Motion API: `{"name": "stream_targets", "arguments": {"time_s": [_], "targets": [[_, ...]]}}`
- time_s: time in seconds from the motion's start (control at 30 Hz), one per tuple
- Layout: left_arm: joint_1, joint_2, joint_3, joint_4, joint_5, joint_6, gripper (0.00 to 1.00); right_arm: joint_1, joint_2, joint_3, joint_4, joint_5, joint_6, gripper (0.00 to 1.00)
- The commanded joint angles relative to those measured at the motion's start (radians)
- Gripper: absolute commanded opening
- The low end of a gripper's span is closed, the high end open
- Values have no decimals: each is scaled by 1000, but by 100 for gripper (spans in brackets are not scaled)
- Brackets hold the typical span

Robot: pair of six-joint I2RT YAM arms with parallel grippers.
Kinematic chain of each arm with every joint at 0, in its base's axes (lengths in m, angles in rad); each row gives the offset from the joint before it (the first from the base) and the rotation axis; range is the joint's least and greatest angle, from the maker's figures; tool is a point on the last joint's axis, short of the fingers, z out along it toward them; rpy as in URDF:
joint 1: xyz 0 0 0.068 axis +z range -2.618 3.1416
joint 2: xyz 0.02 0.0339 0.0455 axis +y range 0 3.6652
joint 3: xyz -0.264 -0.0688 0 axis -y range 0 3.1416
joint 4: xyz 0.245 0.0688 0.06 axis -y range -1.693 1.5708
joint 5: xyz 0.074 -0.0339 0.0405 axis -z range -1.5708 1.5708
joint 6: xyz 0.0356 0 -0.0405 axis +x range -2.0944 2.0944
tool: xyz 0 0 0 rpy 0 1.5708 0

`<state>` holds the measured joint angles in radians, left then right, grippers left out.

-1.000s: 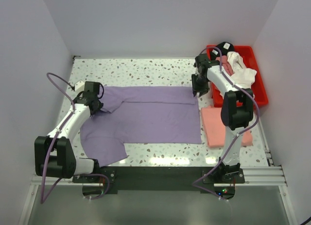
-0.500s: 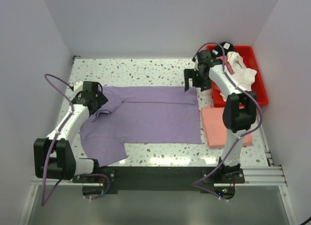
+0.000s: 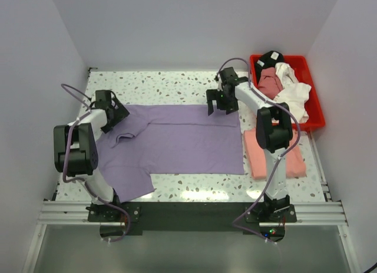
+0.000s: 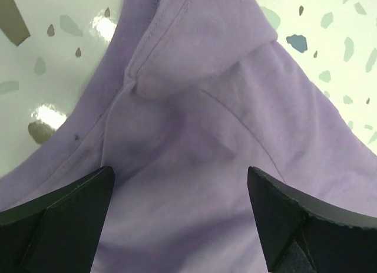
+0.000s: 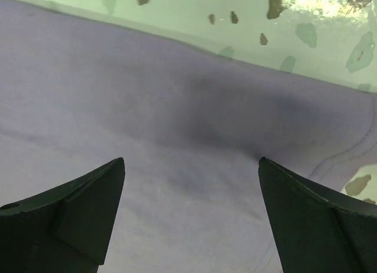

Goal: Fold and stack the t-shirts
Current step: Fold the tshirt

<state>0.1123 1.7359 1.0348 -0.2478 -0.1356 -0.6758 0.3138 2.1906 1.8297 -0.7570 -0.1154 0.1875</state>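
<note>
A lavender-purple t-shirt [image 3: 177, 140] lies spread flat across the table, collar to the left, one sleeve hanging toward the near edge. My left gripper [image 3: 113, 112] hovers open over its collar end [image 4: 194, 55], nothing between the fingers. My right gripper [image 3: 217, 102] stands open above the shirt's far hem [image 5: 194, 108], also empty. A folded salmon-pink t-shirt [image 3: 277, 158] lies at the right, partly under the right arm. Dusty-rose [image 3: 270, 83], white [image 3: 293, 91] and black [image 3: 272, 58] shirts are heaped in the bin.
A red plastic bin [image 3: 315, 108] stands at the back right corner. The speckled table [image 3: 171, 84] shows bare along the far side. White walls close in on the left, back and right.
Both grippers opened and let go of the purple shirt. The right gripper moved left along the far hem; the left arm moved back toward the far side with its gripper near the collar.
</note>
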Motion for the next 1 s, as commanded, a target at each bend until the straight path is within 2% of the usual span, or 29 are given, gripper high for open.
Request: {"name": "stream_targets", "arguments": {"time_s": [0.0, 0.2, 0.47, 0.6, 0.7, 0.8, 0.83, 0.93, 0.97], "targets": [[13, 51, 80, 36, -8, 38, 100, -31, 70, 65, 5, 43, 33, 99], [18, 128, 157, -8, -91, 41, 100, -58, 142, 146, -19, 112, 18, 99], [24, 287, 304, -42, -99, 54, 100, -88, 242, 267, -7, 82, -31, 99], [26, 320, 392, -85, -93, 61, 100, -99, 279, 385, -45, 66, -43, 99], [26, 281, 449, -140, -110, 68, 100, -101, 249, 453, -73, 53, -63, 99], [24, 176, 424, -154, -105, 74, 100, -99, 169, 396, -50, 26, -74, 99], [21, 109, 383, -153, -99, 73, 100, -97, 97, 361, -36, 20, -72, 99], [1, -42, 255, -140, -73, 45, 100, -94, -90, 153, 39, 22, -62, 99], [-11, -80, 213, -134, -71, 39, 100, -94, -139, 26, 59, 23, -53, 99]]}}
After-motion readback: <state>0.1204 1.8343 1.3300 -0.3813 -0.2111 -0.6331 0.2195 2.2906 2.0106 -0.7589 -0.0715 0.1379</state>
